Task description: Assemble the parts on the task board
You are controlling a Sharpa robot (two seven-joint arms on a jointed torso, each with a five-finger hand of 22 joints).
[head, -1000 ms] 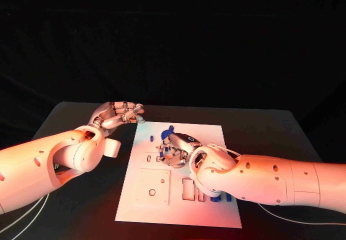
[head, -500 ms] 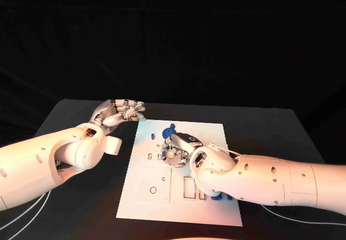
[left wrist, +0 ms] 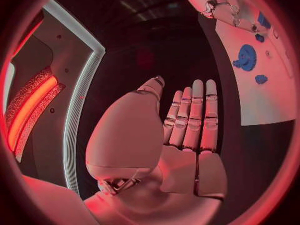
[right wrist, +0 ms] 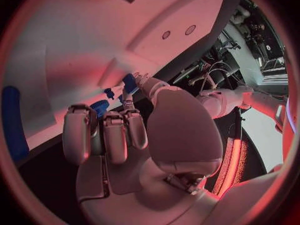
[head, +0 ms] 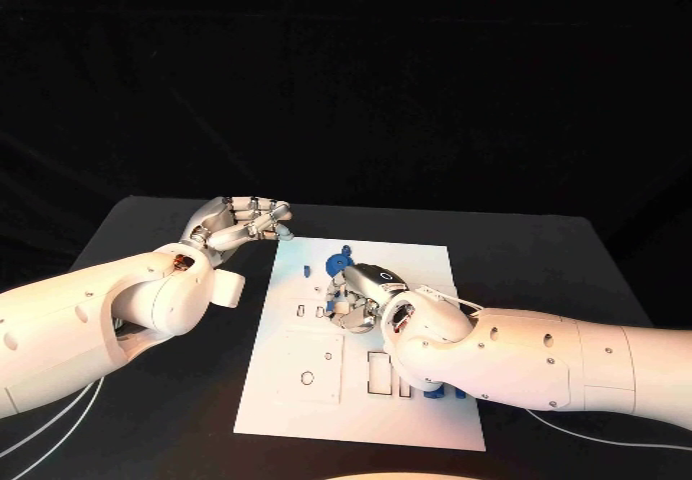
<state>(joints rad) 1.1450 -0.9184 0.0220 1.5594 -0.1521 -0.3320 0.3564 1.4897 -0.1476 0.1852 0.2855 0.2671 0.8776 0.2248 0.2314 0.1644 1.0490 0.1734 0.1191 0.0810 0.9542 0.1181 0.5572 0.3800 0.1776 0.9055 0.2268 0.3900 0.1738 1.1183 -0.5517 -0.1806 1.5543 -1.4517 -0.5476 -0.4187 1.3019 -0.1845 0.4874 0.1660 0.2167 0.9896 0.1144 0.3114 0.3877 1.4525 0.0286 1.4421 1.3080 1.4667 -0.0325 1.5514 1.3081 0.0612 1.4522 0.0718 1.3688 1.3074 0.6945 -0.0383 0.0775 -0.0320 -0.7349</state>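
Note:
The white task board (head: 296, 405) lies in the middle of the black table. My right hand (head: 361, 297) is low over the board's middle with its fingers curled down. In the right wrist view the right hand (right wrist: 119, 135) pinches a small blue part (right wrist: 129, 83) between thumb and fingertip, close to the board (right wrist: 94, 35). A blue gear (head: 340, 262) lies just beyond that hand. My left hand (head: 240, 224) hovers beside the board's far left corner. The left wrist view shows the left hand (left wrist: 187, 130) holding nothing, its fingers straight, with the gear (left wrist: 245, 58) on the board (left wrist: 265, 102).
Blue parts (head: 437, 392) stand in slots at the board's near right, partly behind my right forearm. A square recessed panel (head: 306, 366) and narrow slots (head: 378, 376) take up the near half. Black table (head: 159, 420) borders the board on both sides.
My left hand has stayed still beside the board's far corner. My right hand has stayed over the board's middle, its fingers still down at the small blue part.

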